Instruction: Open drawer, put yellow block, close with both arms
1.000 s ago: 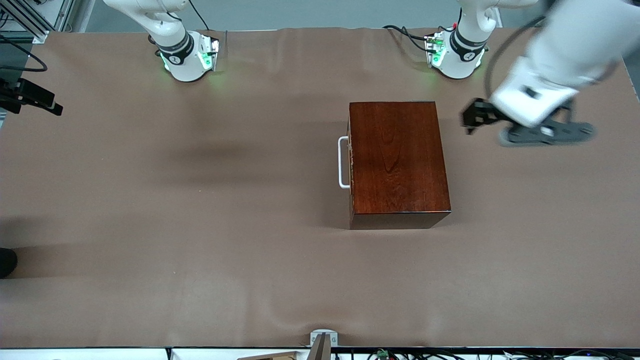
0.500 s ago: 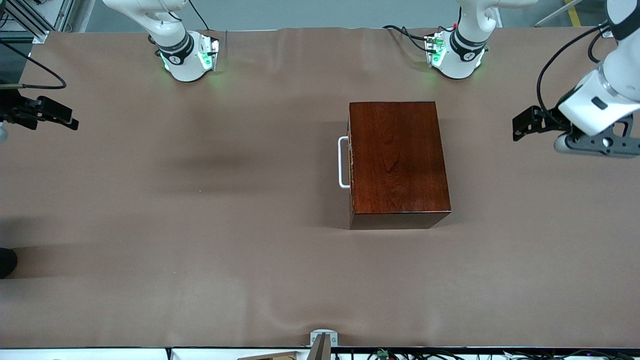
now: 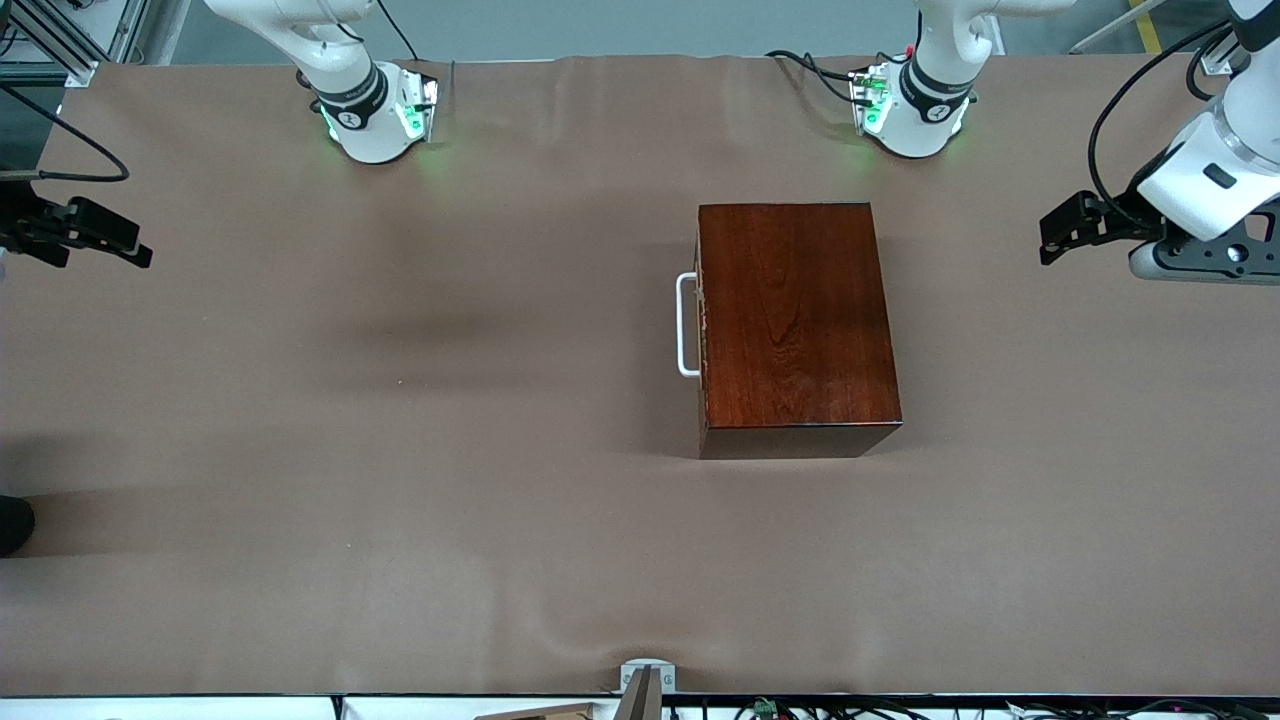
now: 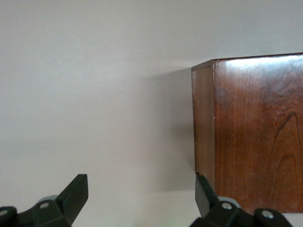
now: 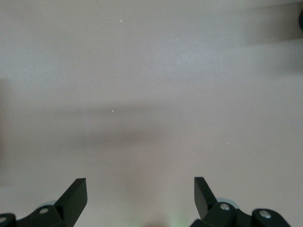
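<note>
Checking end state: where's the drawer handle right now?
In the front view the white handle stands off the closed dark wooden box, on the face toward the right arm's end of the table, mid-table.

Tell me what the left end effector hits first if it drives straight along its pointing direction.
Likely the bare table: the open left end effector points down beside the wooden box, not at it.

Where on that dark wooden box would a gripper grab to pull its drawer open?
Best at the white U-shaped handle, probably mid-bar. It stands off the wooden box's face toward the right arm's end of the table, leaving a gap for a finger. Come from that end, fingers closing across the bar. The open right gripper hangs over that end; the open left gripper is at the box's closed end.
</note>
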Robot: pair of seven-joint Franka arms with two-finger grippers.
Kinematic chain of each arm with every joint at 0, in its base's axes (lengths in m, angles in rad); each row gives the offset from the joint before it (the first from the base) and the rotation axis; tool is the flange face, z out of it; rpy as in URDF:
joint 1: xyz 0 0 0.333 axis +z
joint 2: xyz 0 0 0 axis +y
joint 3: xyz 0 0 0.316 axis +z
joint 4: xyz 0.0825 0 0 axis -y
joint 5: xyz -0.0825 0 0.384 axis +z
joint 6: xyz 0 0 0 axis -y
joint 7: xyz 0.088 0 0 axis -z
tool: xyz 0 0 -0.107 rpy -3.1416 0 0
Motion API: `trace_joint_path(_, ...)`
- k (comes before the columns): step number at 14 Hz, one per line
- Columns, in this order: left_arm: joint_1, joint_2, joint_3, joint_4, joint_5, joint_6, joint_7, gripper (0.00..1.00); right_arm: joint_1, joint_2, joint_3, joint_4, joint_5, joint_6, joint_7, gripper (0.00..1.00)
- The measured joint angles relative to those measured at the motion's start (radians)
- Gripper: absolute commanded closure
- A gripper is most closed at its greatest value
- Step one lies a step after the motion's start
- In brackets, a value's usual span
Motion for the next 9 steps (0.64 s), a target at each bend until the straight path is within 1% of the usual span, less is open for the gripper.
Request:
trace_joint_path(4, 0.0, 0.001, 0.0, 0.001, 0.0, 0.001, -0.005, 0.0, 0.0, -0.002, -0.008, 0.0, -0.022, -0.002, -0.007, 0.0)
trace_joint_path(9, 0.0, 0.001, 0.001, 0.002, 0.0, 0.001, -0.005, 0.0, -0.002, -0.005, -0.017, 0.001, -0.024, -0.002, -0.02, 0.0)
